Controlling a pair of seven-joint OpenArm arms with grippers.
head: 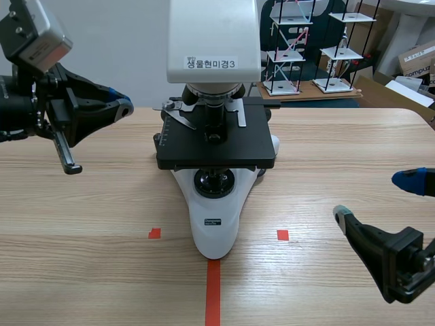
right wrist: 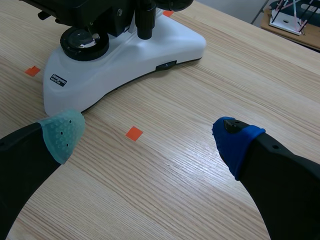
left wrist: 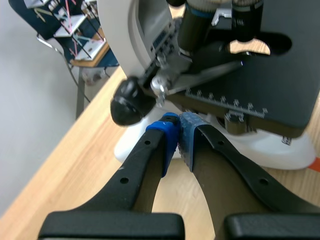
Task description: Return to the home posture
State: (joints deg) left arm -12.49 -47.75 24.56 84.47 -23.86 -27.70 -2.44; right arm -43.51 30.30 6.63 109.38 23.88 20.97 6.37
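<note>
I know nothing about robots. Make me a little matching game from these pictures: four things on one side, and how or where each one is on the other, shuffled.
Things:
1. black left gripper
2. black right gripper
3. white plastic microscope base
4. flat black microscope stage

States:
A. directly under the lenses
B. fingers wide apart
C. fingers shut together
D. resting on the wooden table

Pairs: 1-C, 2-B, 3-D, 4-A.

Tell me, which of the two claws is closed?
The left gripper: its pads meet beside the microscope. The right gripper gapes wide.
</note>
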